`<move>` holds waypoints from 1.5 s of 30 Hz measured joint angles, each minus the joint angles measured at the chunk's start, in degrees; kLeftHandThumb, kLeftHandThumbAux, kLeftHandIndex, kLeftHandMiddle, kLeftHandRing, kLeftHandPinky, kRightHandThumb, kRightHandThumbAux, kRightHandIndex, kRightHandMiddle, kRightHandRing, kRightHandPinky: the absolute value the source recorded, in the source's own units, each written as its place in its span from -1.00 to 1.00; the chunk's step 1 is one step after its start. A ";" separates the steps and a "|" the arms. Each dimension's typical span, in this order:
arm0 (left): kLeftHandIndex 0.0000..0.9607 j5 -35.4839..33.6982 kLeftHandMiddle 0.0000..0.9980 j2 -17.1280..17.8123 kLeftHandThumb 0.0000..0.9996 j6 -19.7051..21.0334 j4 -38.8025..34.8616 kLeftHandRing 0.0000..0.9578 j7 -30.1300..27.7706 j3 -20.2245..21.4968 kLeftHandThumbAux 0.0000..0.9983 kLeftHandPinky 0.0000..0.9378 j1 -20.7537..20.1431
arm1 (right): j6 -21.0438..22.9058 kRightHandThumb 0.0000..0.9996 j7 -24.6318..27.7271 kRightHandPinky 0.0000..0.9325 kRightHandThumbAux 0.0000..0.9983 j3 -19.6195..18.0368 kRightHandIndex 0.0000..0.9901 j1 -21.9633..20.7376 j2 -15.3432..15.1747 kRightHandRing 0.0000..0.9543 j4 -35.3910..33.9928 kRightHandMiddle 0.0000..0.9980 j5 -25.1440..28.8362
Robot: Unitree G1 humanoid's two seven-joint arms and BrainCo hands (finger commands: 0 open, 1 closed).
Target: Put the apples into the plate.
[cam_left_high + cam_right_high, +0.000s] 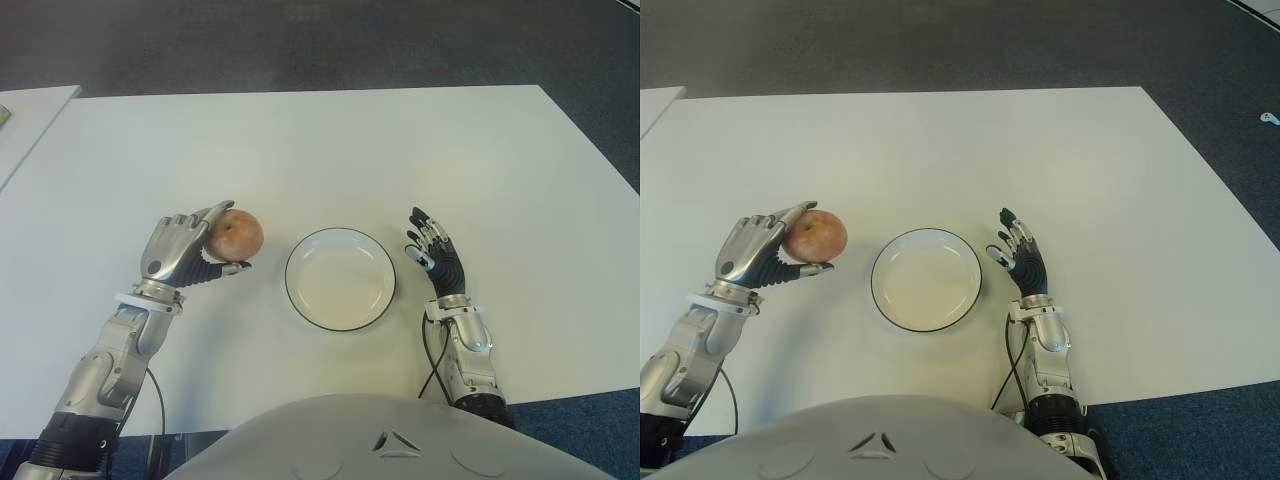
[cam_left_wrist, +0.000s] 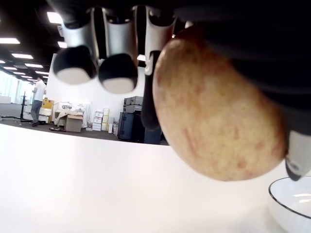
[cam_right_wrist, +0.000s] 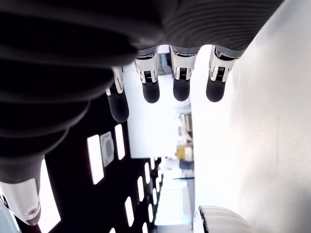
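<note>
One reddish-yellow apple (image 1: 234, 234) is held just above the white table (image 1: 330, 150), left of the plate. My left hand (image 1: 190, 250) is shut on it, fingers on its far side and thumb on its near side; the left wrist view shows the apple (image 2: 218, 126) filling the grasp. The white plate (image 1: 340, 279) with a dark rim stands empty at the table's front centre. To the right of the plate shows my right hand (image 1: 432, 252), fingers spread and holding nothing.
A second white table's corner (image 1: 30, 110) shows at the far left. Dark floor (image 1: 320, 40) lies beyond the far edge. My own grey torso (image 1: 400, 440) fills the bottom of the eye views.
</note>
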 measured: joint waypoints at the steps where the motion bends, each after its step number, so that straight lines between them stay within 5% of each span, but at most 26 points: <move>1: -0.08 0.22 0.87 0.00 0.50 -0.07 -0.01 0.89 0.01 0.00 0.39 0.88 -0.06 | -0.01 -0.44 0.00 -0.96 0.19 -0.01 -0.66 -0.02 0.00 -0.99 0.03 -0.89 0.00; 14: -0.08 4.45 0.89 -1.10 0.50 0.39 -2.75 0.89 0.64 -0.83 0.39 0.89 -0.33 | -0.04 -0.47 0.14 -0.93 0.17 -0.08 -0.69 -0.18 0.01 -0.96 0.20 -0.87 0.00; 27: -0.08 9.76 0.87 -8.84 0.50 3.26 -6.51 0.88 -4.62 -9.41 0.39 0.87 -3.73 | -1.67 -0.55 -0.98 -0.95 0.19 0.16 -0.71 -0.43 0.22 -0.97 1.08 -0.88 -1.30; 45: -0.08 12.35 0.79 -12.77 0.50 4.79 -8.67 0.82 -12.40 -16.80 0.39 0.84 -7.82 | -2.92 -0.68 -3.75 -0.99 0.22 0.82 -0.79 -0.38 0.62 -0.98 1.19 -0.88 -4.20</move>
